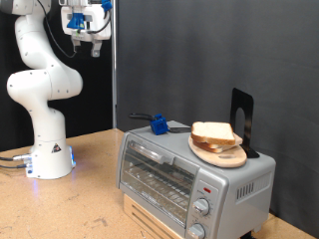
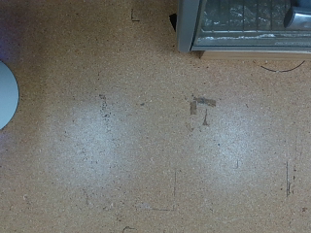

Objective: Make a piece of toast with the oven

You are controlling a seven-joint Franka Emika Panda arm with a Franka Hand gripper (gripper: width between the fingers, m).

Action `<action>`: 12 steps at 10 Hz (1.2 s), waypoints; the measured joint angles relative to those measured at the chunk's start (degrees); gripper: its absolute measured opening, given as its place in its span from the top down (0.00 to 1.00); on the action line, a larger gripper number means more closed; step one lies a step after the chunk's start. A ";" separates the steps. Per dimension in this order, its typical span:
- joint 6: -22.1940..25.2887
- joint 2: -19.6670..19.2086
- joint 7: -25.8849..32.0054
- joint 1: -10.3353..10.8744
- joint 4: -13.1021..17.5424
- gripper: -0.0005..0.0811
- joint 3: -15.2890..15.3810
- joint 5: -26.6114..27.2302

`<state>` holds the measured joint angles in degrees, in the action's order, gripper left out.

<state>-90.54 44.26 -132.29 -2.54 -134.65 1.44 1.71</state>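
Observation:
The silver oven (image 1: 159,177) stands on the wooden table at the exterior view's bottom right, its glass door shut and two knobs on its right side. On its roof lies a round wooden plate (image 1: 224,156) carrying two stacked slices of toast (image 1: 212,132), pale with a tan crust. My gripper (image 1: 87,45) hangs high at the exterior view's top left, far above the table and well apart from oven and toast, with nothing seen in it. In the wrist view only a corner of the oven (image 2: 243,29) shows; the fingers do not.
A blue object (image 1: 158,123) with a dark handle lies on the oven's roof, left of the plate. A black upright stand (image 1: 242,118) rises behind the plate. The arm's white base (image 1: 50,159) sits on the table (image 2: 146,136) at the left, a dark wall behind.

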 joint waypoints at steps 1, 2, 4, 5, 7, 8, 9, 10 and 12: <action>-0.68 0.19 5.32 0.46 -0.19 0.00 0.05 -1.79; -1.41 0.74 11.49 1.11 -0.87 0.00 0.03 -3.95; -6.91 1.82 23.88 2.00 -4.29 0.00 -0.70 -8.13; -9.37 2.00 28.40 2.60 -5.79 0.00 -1.03 -9.45; -10.53 2.23 31.13 3.31 -5.84 0.00 -1.66 -6.88; -10.96 2.32 37.19 5.09 -5.89 0.00 -3.10 -5.11; -11.94 1.88 43.66 7.15 -5.89 0.00 -4.67 -4.10; -14.92 0.74 49.94 9.08 -6.14 0.00 -6.10 -3.54; -17.23 -1.20 52.73 10.50 -6.23 0.00 -7.37 -3.41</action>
<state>-107.76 43.07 -79.56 7.97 -140.88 -5.94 -1.70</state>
